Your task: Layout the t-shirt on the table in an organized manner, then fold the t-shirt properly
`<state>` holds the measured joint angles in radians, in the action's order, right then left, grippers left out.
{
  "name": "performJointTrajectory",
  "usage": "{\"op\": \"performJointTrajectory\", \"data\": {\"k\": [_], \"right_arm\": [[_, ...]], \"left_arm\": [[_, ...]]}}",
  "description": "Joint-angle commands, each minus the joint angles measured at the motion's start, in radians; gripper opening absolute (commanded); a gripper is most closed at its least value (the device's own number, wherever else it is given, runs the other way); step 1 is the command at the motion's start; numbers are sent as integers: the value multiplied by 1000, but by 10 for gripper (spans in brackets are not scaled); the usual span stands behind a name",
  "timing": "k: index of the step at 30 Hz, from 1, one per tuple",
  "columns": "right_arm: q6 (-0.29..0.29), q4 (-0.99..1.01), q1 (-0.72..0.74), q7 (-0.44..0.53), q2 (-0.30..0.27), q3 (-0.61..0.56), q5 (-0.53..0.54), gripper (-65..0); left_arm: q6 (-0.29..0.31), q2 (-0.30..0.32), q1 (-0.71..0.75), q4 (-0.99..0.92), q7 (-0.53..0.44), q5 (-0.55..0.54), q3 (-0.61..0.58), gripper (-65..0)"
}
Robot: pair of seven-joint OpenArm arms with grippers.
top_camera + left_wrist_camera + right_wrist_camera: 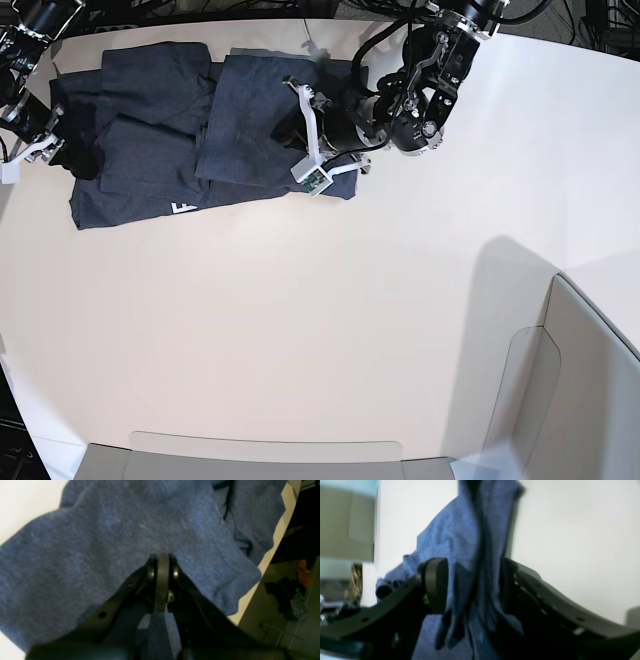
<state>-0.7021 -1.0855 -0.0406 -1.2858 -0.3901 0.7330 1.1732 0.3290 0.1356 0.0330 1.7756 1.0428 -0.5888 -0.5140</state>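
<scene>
Left wrist view, near to far: left claw has its fingertips pressed together w/ nothing pinched between them, cloth running back under the claw toward the camera. Just ahead of the tips the shirt spreads wide & mostly flat, w/ rumpled folds ahead & to the right. Beyond that, bare table at far left, and its curved edge off to the right.

Right wrist view: right claw stands wide apart; a bunched fold of shirt lies on the table below, between the two fingers. It's not gripped. Ahead of the claw the cloth rises in a ridge; white table beyond on both sides.

Base view: shirt lies folded along the table's far edge, a bit of white lettering at its near hem. Left claw at one end, right claw at the other.
</scene>
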Motion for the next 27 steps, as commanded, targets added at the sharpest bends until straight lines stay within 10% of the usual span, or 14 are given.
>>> {"op": "performJointTrajectory", "data": {"k": [1, 5, 9, 27], "right_arm": [[4, 11, -17, -105, 6, -20, -180, -327], [4, 11, -17, -102, 16, -26, -261, -395], [4, 11, -15, -99, 24, -23, -281, -645], [4, -221, -22, -70, 30, -120, -283, -650]], "left_arm": [[5, -4, -11, 16, -19, -16, 2, -649], [5, -4, -9, 16, -19, -18, 2, -649], [5, 0, 3, 51, -19, -20, 4, -649], [2, 77, 273, 214, 9, -13, 369, -649]]}}
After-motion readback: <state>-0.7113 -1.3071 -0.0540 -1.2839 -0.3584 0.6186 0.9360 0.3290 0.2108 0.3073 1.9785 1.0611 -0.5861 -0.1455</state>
